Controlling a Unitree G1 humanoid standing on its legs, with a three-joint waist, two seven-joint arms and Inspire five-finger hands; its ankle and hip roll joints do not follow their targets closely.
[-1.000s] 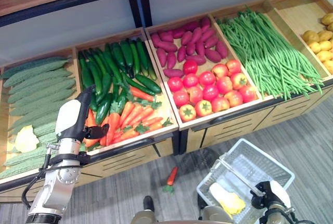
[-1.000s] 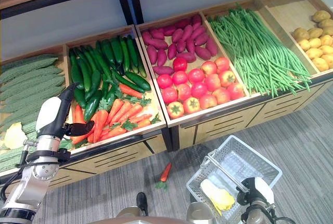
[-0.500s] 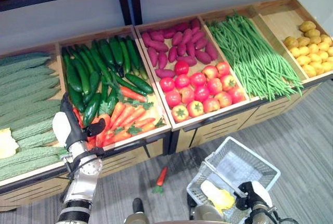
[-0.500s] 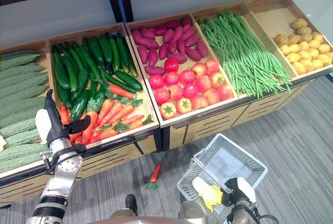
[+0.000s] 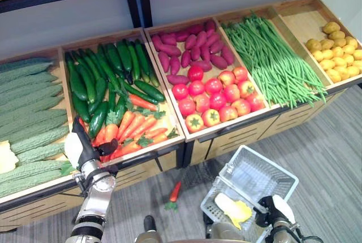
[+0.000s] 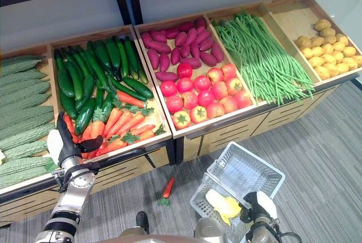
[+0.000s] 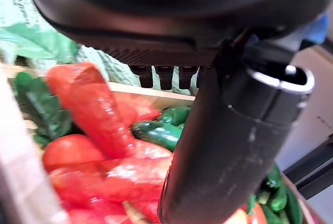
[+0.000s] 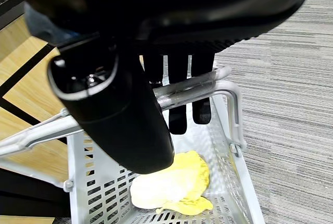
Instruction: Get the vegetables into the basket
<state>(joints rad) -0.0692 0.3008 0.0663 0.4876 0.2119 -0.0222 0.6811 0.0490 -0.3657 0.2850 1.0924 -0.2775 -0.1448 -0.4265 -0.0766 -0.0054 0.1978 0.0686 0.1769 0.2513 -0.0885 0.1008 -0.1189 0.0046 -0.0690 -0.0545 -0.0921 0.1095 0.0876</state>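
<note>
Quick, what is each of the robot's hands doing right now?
Left hand: open, fingers straight, over the carrots, holding nothing.
Right hand: shut on the basket's handle.

No text, label, number or sign can be read anywhere here (not on the wooden produce bins, the basket, or the floor). The bin fronts carry plain slots, with no lettering or price tags on them.
</note>
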